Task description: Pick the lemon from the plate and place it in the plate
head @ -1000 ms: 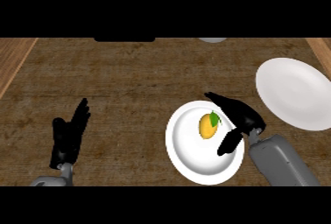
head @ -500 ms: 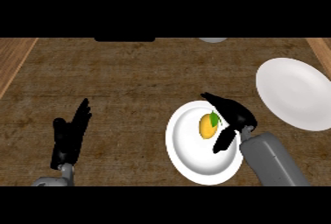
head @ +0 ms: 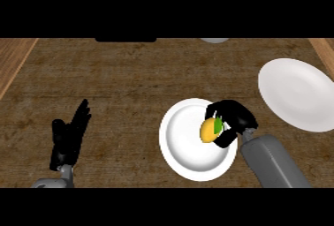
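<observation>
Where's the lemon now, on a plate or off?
On: the lemon lies on the near plate, the right hand curled round it.

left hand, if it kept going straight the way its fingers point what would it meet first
Nothing close by, it seems: the open left hand points up the bare counter, away from both plates. The way looks free until the dark object at the far edge.

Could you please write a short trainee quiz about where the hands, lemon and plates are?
1. True or false: the lemon lies on the near plate.
2. Which hand curls round the lemon? A) left hand B) right hand
3. Fill in: the far plate sits to the ____ of the near plate.

Key: 1 true; 2 B; 3 right.
</observation>
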`<state>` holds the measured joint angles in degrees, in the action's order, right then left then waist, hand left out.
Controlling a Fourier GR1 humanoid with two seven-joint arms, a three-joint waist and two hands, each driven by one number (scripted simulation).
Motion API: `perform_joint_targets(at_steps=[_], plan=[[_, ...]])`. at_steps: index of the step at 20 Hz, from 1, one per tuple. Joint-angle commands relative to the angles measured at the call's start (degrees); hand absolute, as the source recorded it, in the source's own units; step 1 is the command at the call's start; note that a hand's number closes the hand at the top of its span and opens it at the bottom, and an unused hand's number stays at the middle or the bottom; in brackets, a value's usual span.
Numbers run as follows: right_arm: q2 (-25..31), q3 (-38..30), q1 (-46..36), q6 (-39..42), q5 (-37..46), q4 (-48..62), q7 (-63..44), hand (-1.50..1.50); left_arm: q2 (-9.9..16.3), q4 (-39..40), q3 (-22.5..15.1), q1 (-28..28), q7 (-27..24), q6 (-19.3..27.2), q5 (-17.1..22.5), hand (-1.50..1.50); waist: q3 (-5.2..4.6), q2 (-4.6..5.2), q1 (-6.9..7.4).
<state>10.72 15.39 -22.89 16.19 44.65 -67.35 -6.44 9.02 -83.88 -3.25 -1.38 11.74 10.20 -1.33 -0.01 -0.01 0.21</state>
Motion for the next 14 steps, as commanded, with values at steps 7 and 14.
perform_joint_targets(at_steps=[7, 14], plan=[[6.5, -9.3, -8.4, -4.6, 2.4, 12.7, 9.9, 1.50, -0.2, 1.1, 1.6, -1.5, -0.3, -1.5, -0.6, 0.00, 0.01, 0.12, 0.18], [7.0, -11.4, -5.3, -19.7, 6.5, 6.0, 8.1, 1.50, -2.7, 0.9, -0.4, 0.5, -1.1, 2.0, -3.7, 0.00, 0.00, -0.10, -0.46]])
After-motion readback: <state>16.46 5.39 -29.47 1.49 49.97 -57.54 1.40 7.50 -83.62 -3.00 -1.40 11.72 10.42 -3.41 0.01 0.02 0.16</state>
